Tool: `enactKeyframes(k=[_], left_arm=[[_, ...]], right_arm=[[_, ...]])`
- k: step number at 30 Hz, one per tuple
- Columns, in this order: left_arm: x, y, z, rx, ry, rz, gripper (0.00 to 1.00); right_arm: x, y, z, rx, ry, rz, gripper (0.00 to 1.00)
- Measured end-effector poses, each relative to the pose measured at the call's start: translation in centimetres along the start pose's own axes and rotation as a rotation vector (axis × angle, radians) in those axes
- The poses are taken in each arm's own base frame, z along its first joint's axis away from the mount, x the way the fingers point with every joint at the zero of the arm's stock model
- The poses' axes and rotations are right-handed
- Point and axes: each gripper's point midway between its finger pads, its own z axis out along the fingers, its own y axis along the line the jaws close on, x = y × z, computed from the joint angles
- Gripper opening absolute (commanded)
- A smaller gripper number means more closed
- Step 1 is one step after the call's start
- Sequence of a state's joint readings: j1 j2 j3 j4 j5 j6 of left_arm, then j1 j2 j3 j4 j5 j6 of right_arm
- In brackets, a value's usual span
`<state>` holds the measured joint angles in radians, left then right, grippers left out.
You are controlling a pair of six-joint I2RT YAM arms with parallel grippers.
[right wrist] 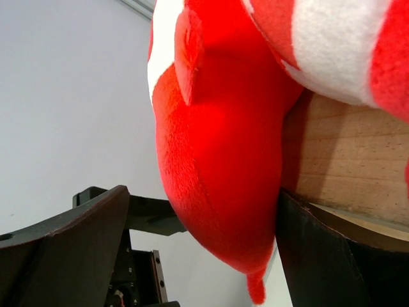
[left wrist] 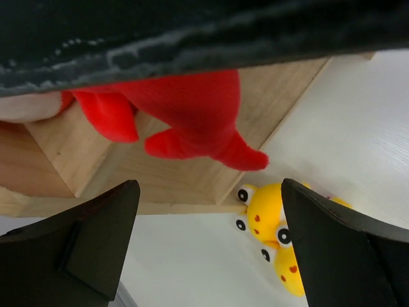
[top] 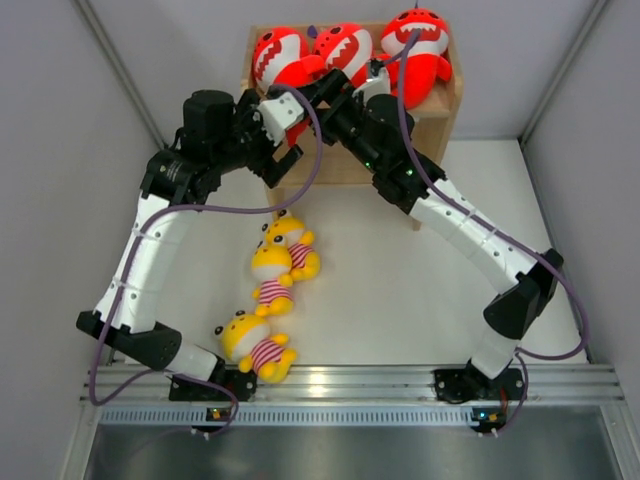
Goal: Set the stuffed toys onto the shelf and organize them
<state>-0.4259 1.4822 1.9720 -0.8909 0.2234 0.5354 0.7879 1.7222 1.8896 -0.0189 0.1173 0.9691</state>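
At the far side of the white bench (top: 420, 290), three red plush sharks (top: 345, 48) sit atop the light wooden shelf (top: 445, 100), one hanging between the released right gripper (right wrist: 201, 195) fingers, the left gripper (left wrist: 211, 185) released and empty just beside the shelf's left corner.

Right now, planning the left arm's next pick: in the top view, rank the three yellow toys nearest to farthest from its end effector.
1. Yellow toy nearest the shelf, just below the left end effector.
2. Middle yellow toy, next down the row.
3. Lone yellow toy, toward the near edge, farthest.
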Motion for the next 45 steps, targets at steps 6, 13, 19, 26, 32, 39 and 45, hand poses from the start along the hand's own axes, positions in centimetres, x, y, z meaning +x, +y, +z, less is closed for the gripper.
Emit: enactKeyframes(k=[6,13,19,26,32,39,45], left_arm=[[-2.3,1.2,-0.1,-0.056,-0.097,0.005,0.63],[-3.0,1.5,0.2,-0.073,-0.133,-0.02,0.26],[-2.6,2.3,0.4,-0.123,-0.122,-0.044,0.17],[-3.3,4.0,0.1,-0.208,-0.14,-0.047,0.17],[-3.5,4.7,0.1,-0.24,-0.141,-0.047,0.19],[-3.3,4.9,0.6,-0.243,-0.137,-0.049,0.2],[-3.6,4.7,0.7,-0.23,-0.151,-0.055,0.21]], right_arm=[[-0.3,0.0,-0.5,-0.002,-0.001,0.002,0.9],[-0.7,0.2,-2.1,-0.005,-0.008,0.004,0.91],[-1.3,0.7,-3.6,-0.026,-0.02,0.014,0.9],[-2.0,1.7,-4.2,-0.059,-0.024,0.004,0.88],[-2.5,2.0,-5.4,-0.057,-0.017,-0.1,0.77],[-4.8,2.1,-9.2,0.013,-0.011,-0.349,0.67],[-8.2,-0.6,-13.3,0.201,-0.091,-0.511,0.66]])
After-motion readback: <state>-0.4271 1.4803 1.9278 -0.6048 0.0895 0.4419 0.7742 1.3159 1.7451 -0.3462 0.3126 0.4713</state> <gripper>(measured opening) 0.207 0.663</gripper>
